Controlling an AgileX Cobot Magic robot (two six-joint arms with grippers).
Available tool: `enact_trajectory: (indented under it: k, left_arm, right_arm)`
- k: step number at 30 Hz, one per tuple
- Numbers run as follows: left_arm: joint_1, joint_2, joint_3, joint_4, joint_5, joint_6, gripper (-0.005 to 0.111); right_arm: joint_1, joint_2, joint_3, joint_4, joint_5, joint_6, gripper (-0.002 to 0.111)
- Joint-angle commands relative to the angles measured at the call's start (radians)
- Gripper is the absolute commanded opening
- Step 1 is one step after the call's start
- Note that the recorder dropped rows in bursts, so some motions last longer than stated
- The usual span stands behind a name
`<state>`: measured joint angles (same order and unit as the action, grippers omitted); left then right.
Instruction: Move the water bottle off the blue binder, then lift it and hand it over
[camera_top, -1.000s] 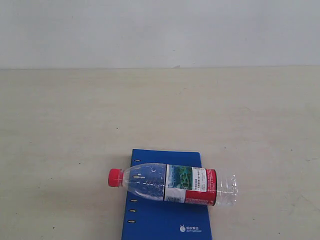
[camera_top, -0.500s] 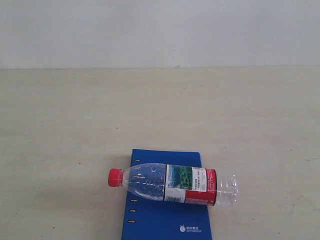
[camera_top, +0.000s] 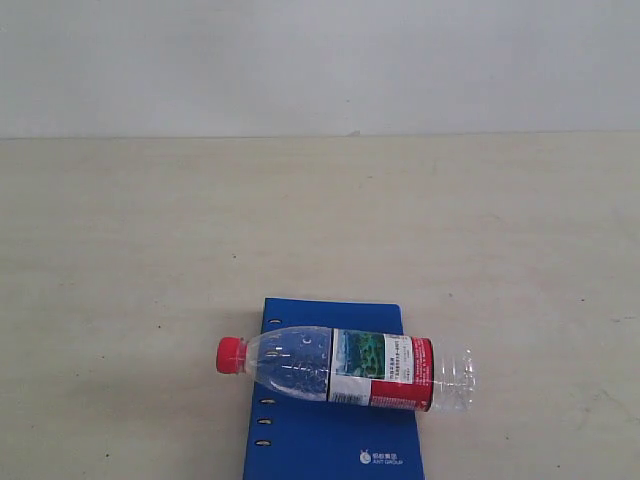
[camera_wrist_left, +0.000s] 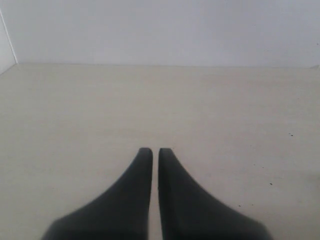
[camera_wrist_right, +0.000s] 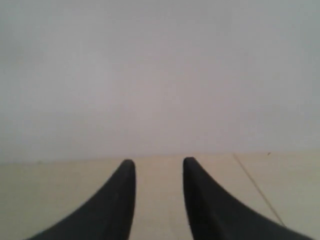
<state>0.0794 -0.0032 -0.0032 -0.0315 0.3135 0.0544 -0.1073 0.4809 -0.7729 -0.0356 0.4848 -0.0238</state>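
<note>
The bottle (camera_top: 345, 368), lying across the binder (camera_top: 320, 440) at lower centre, could roll if nudged; left gripper (camera_wrist_left: 155, 150) closed, right gripper (camera_wrist_right: 159, 162) slightly parted.

We see a pale, wood-grained table (camera_top: 150, 250) running back to a white wall (camera_top: 320, 60), with the blue binder (camera_top: 330, 440) lying flat directly on it. Ahead of the left gripper (camera_wrist_left: 155, 149) the same surface stretches away, marked by a few small dark specks beside and beyond the fingertips. Ahead of the right gripper (camera_wrist_right: 158, 161) only a strip of tabletop with a thin seam shows, and we cannot place the binder relative to either gripper.
</note>
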Motion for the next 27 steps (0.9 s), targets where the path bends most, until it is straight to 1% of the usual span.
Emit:
enact_trajectory:
  k: [1, 3, 6, 10, 13, 15, 18, 20, 21, 22, 23, 24, 25, 26, 27]
  left_arm:
    - [0.001, 0.003, 0.003, -0.001, -0.005, 0.004, 0.004]
    - [0.001, 0.003, 0.003, -0.001, -0.005, 0.004, 0.004]
    - [0.001, 0.003, 0.003, -0.001, -0.005, 0.004, 0.004]
    - [0.001, 0.003, 0.003, -0.001, -0.005, 0.004, 0.004]
    - [0.001, 0.003, 0.003, -0.001, -0.005, 0.004, 0.004]
    - [0.001, 0.003, 0.003, -0.001, -0.005, 0.004, 0.004]
    - [0.001, 0.003, 0.003, -0.001, -0.005, 0.004, 0.004]
    - [0.001, 0.003, 0.003, -0.001, -0.005, 0.004, 0.004]
    - [0.001, 0.003, 0.003, -0.001, -0.005, 0.004, 0.004]
    - [0.001, 0.003, 0.003, -0.001, -0.005, 0.004, 0.004]
    - [0.001, 0.003, 0.003, -0.001, -0.005, 0.004, 0.004]
    - [0.001, 0.003, 0.003, -0.001, -0.005, 0.004, 0.004]
    - [0.001, 0.003, 0.003, -0.001, -0.005, 0.004, 0.004]
    - [0.001, 0.003, 0.003, -0.001, -0.005, 0.004, 0.004]
    - [0.001, 0.003, 0.003, -0.001, -0.005, 0.004, 0.004]
  right_arm:
    - [-0.001, 0.102, -0.064, 0.254, 0.158, -0.252, 0.057]
    - [-0.001, 0.135, -0.069, 0.358, 0.181, -0.376, 0.068]
    - [-0.001, 0.178, -0.069, 0.48, 0.203, -0.575, 0.074]
    - [-0.001, 0.236, -0.069, 0.616, 0.222, -0.757, 0.074]
    - [-0.001, 0.296, -0.069, 0.761, 0.247, -0.921, 0.074]
    - [-0.001, 0.345, -0.069, 0.877, 0.293, -1.043, 0.074]
    - [0.016, 0.421, -0.069, 0.998, 0.387, -1.224, 0.074]
    - [0.065, 0.463, -0.069, 1.011, 0.429, -1.32, 0.074]
    - [0.139, 0.503, -0.069, 0.988, 0.409, -1.359, 0.074]
    - [0.178, 0.52, -0.069, 0.973, 0.39, -1.357, 0.074]
    - [0.258, 0.551, -0.069, 0.924, 0.328, -1.334, 0.074]
    - [0.29, 0.563, -0.069, 0.899, 0.304, -1.318, 0.074]
    - [0.372, 0.597, -0.069, 0.844, 0.251, -1.281, 0.074]
    - [0.406, 0.613, -0.069, 0.825, 0.23, -1.26, 0.074]
    - [0.492, 0.656, -0.069, 0.784, 0.178, -1.213, 0.074]
